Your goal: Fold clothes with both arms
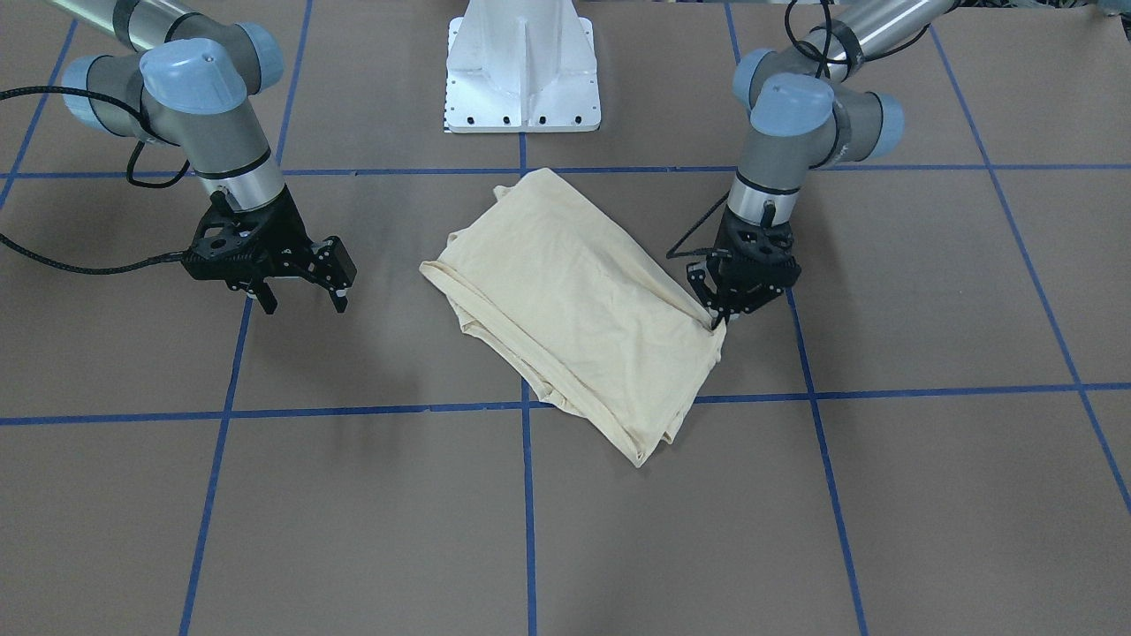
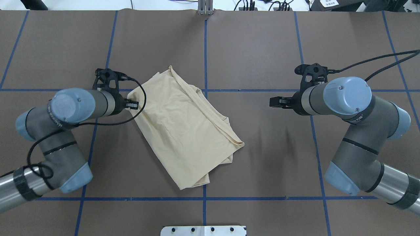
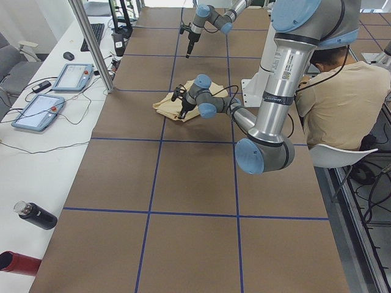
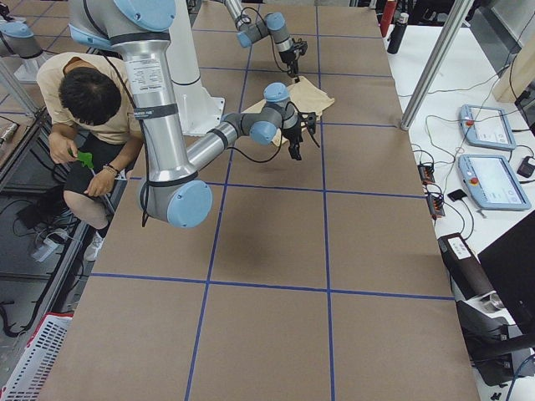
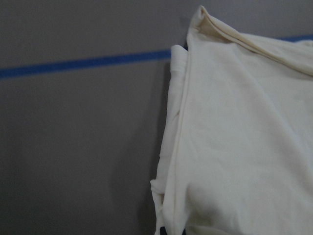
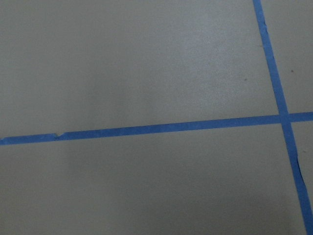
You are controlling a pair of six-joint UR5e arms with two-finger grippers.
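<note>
Brown matte sheeting covers the desk (image 2: 262,164), ruled into large squares by blue tape lines (image 2: 204,49). At the robot-side edge stands the white metal pedestal (image 1: 523,71), its flat plate dotted with bolts. The arms reach forward from either side of it.

The left arm (image 2: 69,108) is grey-silver tube with smooth light-blue caps and a black cable looping off it. It bends at the elbow and turns its wrist inward and steeply down. The left tool (image 1: 716,318) has its black fingers pressed together on the edge of the T-shirt (image 2: 183,131), at the corner nearest that arm, where the cloth rises to a small peak.

The right arm (image 2: 347,98) mirrors that bend, its wrist tilted inward above bare sheeting, well apart from the cloth. The right tool (image 1: 303,299) hangs with its fingers spread around nothing.

Near the desk's middle, a little toward the left arm, the T-shirt lies folded into a rough oblong set diagonally to the tape. It is soft, pale cream knit, lightly creased, with stacked layers showing along one long edge.
</note>
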